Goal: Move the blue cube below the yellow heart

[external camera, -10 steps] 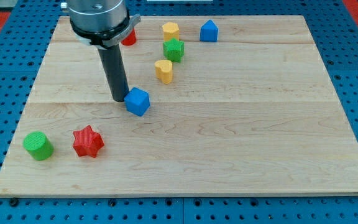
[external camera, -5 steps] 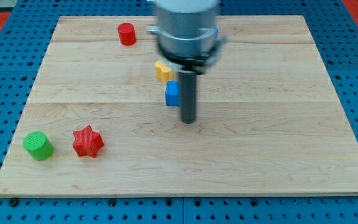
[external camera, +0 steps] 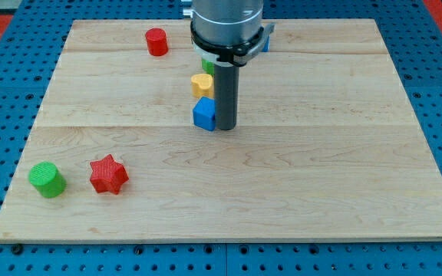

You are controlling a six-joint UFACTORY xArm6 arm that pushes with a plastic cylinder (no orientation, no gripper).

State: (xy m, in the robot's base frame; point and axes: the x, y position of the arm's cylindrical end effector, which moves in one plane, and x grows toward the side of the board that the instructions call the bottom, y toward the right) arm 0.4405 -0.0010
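The blue cube (external camera: 203, 113) sits near the middle of the wooden board, directly below the yellow heart (external camera: 201, 83) and almost touching it. My tip (external camera: 226, 127) rests on the board against the cube's right side. The rod and arm head hide most of the green block (external camera: 205, 66) and the blocks behind it at the view's top.
A red cylinder (external camera: 156, 42) stands at the top left. A green cylinder (external camera: 47, 179) and a red star (external camera: 108, 174) sit at the bottom left. A sliver of a blue block (external camera: 265, 43) shows behind the arm head at the top.
The blue cube has slid right and up to sit under the yellow heart. My tip went from the cube's left, round below it, to its right side.
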